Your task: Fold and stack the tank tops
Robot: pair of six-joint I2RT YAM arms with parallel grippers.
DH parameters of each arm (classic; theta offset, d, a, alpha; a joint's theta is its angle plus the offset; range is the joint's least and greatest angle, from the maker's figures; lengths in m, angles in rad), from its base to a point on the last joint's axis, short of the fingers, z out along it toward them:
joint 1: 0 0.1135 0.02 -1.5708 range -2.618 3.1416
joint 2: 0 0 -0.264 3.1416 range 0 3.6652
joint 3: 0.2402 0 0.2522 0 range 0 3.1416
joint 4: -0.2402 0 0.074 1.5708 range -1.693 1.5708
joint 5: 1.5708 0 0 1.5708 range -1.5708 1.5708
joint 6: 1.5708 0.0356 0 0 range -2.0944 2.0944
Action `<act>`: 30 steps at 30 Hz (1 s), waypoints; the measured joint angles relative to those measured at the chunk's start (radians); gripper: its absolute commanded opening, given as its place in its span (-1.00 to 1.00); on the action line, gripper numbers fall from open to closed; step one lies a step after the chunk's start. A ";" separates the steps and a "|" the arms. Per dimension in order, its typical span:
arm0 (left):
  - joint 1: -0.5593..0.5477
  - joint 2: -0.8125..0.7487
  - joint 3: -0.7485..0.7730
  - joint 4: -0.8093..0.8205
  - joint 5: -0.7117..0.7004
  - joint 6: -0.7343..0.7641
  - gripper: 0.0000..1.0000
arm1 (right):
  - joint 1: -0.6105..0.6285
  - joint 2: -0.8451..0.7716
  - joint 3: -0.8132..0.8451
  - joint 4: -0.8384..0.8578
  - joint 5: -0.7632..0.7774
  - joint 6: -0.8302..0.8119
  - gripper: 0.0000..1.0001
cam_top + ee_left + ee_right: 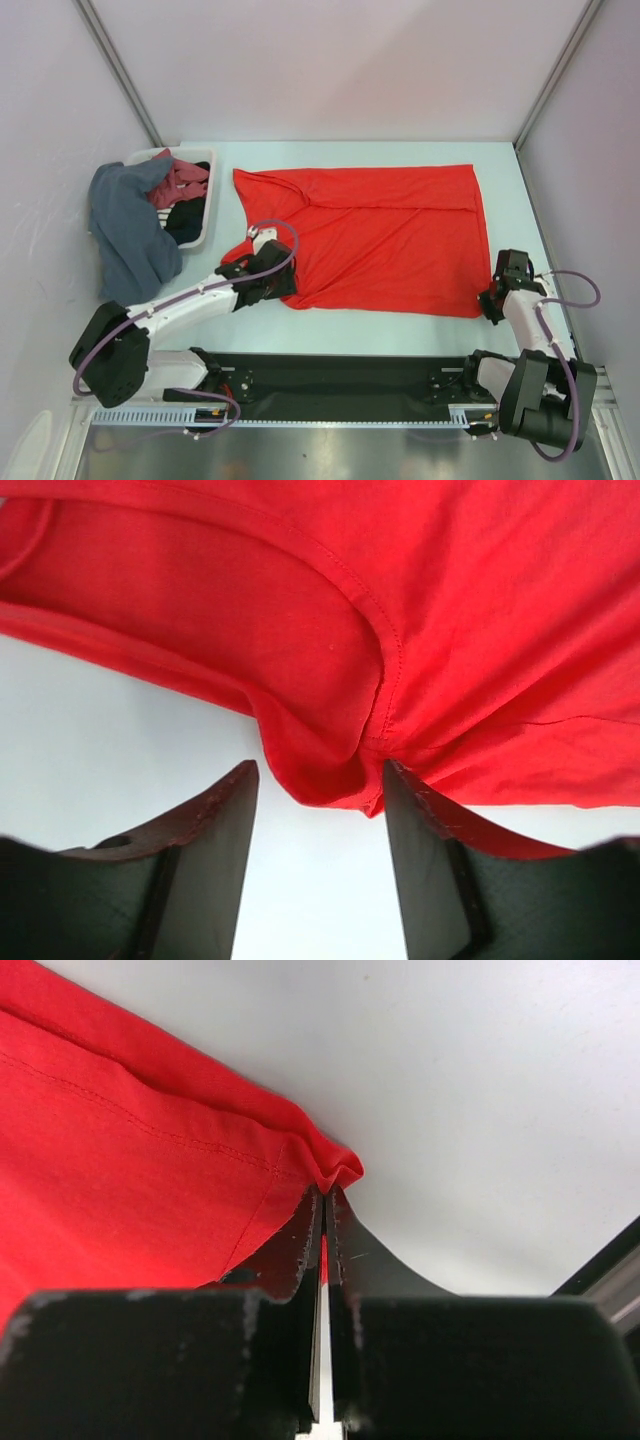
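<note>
**Red top flat on table, right corner pinched, left jaws open at armhole**

The red tank top (390, 235) is spread flat on the table (400, 330), its neck and straps pointing left toward the basket (209, 205) and its hem on the right. Some creases are seen across the middle.

The right gripper (325, 1192) is closed on the near right hem corner of the red tank top. The jaws are pressed together, with a small pucker of red cloth caught at the tips. In the top view, the right gripper (490, 300) is seen at that same corner, low on the table.

The left gripper (320, 780) is held apart. A bunched fold by the armhole seam is seen just ahead of the fingers (215, 820), partly between the tips, with no pinch made. In the top view, it is placed at the near left edge of the cloth.

A dark garment (185, 222) is seen in the basket under pink cloth (180, 183). Whether it is the navy top cannot be told. A grey-blue cloth (130, 225) is draped over the basket's left side.
</note>
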 measured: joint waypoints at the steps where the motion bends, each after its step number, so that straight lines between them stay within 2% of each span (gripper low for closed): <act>1: 0.000 0.016 0.007 0.003 0.009 0.006 0.13 | -0.005 -0.009 0.000 -0.003 0.003 0.000 -1.00; 9: -0.001 0.078 0.020 0.049 0.079 0.050 -0.01 | -0.046 -0.056 0.000 -0.010 0.009 -0.006 -1.00; 17: -0.022 0.130 0.024 0.080 0.111 0.055 -0.06 | -0.056 -0.056 0.000 -0.011 0.007 -0.011 -1.00; 20: -0.035 0.143 0.024 0.091 0.120 0.054 -0.42 | -0.061 -0.056 0.000 -0.011 0.005 -0.014 -1.00; 21: -0.040 0.146 0.024 0.094 0.125 0.054 -0.69 | -0.062 -0.056 0.000 -0.011 0.005 -0.017 -1.00; 23: -0.051 0.156 0.026 0.100 0.132 0.055 -0.95 | -0.065 -0.056 0.000 -0.011 0.005 -0.017 -1.00; 24: -0.055 0.161 0.028 0.100 0.135 0.055 -1.00 | -0.066 -0.056 0.000 -0.011 0.004 -0.018 -1.00; 30: -0.060 0.148 0.031 0.079 0.127 0.054 -0.99 | -0.071 -0.059 0.000 -0.012 0.003 -0.028 -1.00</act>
